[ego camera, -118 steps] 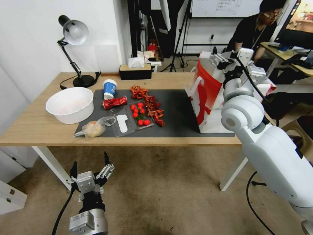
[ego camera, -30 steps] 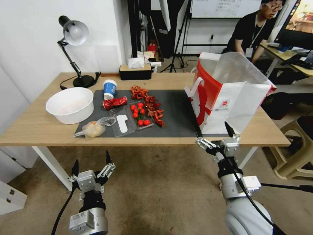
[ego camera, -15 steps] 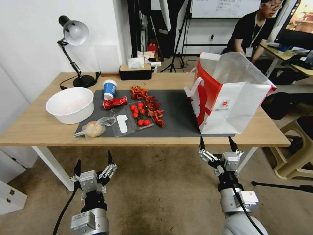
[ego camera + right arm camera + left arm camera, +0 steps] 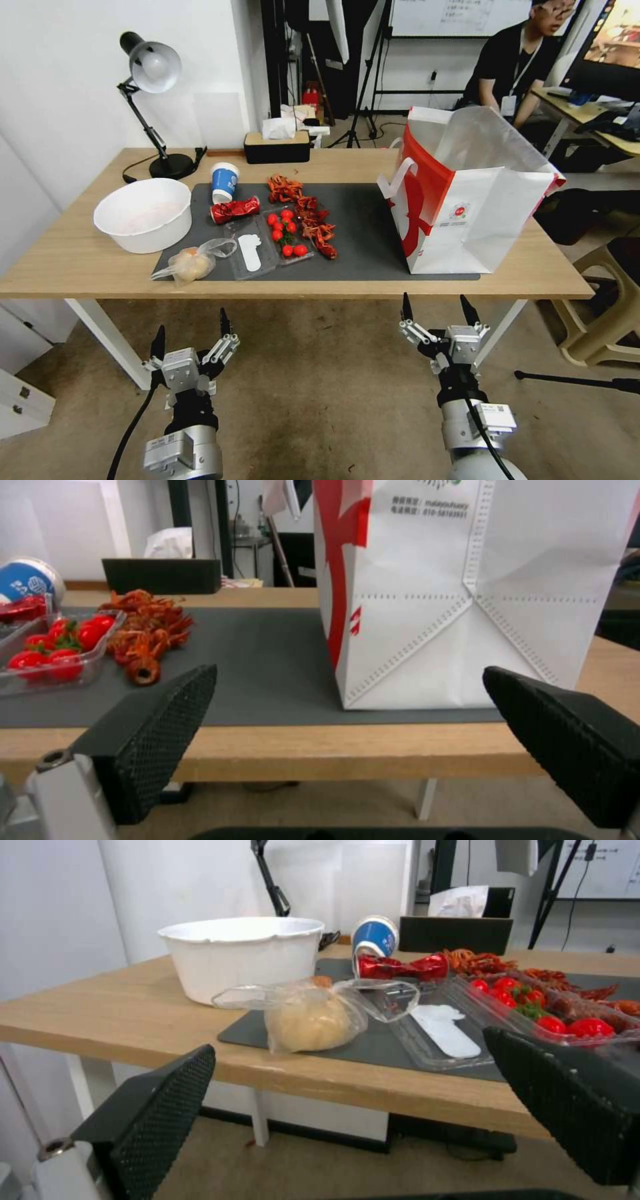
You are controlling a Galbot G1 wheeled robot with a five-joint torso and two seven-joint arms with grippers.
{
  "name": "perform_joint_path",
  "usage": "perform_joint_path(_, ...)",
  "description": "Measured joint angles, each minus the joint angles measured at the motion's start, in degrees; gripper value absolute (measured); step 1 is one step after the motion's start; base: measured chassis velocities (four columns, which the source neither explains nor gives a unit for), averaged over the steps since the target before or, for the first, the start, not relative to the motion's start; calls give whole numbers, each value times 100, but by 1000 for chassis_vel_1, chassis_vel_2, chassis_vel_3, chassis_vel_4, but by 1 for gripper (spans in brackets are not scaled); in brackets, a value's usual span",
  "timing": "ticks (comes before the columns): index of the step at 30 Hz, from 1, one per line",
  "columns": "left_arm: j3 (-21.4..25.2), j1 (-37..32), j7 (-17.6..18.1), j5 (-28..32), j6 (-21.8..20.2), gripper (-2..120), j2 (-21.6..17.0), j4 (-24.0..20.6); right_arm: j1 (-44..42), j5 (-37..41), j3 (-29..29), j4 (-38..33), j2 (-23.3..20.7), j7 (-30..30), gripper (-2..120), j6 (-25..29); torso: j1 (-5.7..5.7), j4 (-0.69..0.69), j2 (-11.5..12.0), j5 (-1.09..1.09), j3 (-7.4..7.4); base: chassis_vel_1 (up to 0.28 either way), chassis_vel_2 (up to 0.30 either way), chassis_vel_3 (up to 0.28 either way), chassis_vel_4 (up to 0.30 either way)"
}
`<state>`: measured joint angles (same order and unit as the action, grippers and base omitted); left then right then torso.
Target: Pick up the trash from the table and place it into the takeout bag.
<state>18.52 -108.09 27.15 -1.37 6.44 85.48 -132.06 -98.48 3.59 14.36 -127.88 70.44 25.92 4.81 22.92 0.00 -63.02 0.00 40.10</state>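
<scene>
Nearest, two grippers below the near edge of the table (image 4: 80, 257), over the floor: left gripper (image 4: 189, 331) in front of the knotted clear bag (image 4: 190, 263), jaws released and spread wide; right gripper (image 4: 435, 309) in front of the takeout bag (image 4: 467, 200), jaws likewise released, holding nothing. On the near part of the dark grey mat (image 4: 363, 227), that one knotted bag with yellowish contents, lying on its side at the mat's front left corner, knotted tail pointing toward the clear plastic tray (image 4: 267, 243), long axis roughly along the table edge. Beside it, the one hinged clear tray lying open, a white insert in one half and red cherry tomatoes (image 4: 285, 233) in the other. Left of the mat, on bare wood, one round white bowl (image 4: 143, 213), upright, mouth up. Farther back, one crushed red can (image 4: 235, 209) on its side, long axis running left to right; just behind it one blue-and-white paper cup (image 4: 225, 181), lying on its side. Right of the tray, a strip of red crayfish shells (image 4: 307, 217) running from far to near. At the right end, one takeout bag standing upright, mouth open upward, red side panel facing the trash. Along the far edge, one black desk lamp (image 4: 152, 100) and one black tissue box (image 4: 277, 145).
</scene>
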Motion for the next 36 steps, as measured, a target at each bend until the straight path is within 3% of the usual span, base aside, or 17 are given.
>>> perform_joint_path(15,172,167,-45,351,-257,100,-198,-120,81,-41,-107,143,-21,0,100,-11,0,0,0,0,0,0,0,0,0)
perform_joint_path(26,719,310,-71,836,-547,100,-405,-314,461,106,-308,256,-257,27,100,-116,0,1,0,1,0,0,0,0,0)
perform_joint_path(30,955,393,-106,1143,-772,100,-622,-339,551,148,-370,287,-314,36,100,-137,0,-1,0,-1,0,0,0,0,0)
perform_joint_path(36,1570,784,-381,2558,-1389,100,-1479,-285,584,163,-400,296,-378,51,100,-153,0,-1,0,1,0,0,0,0,0)
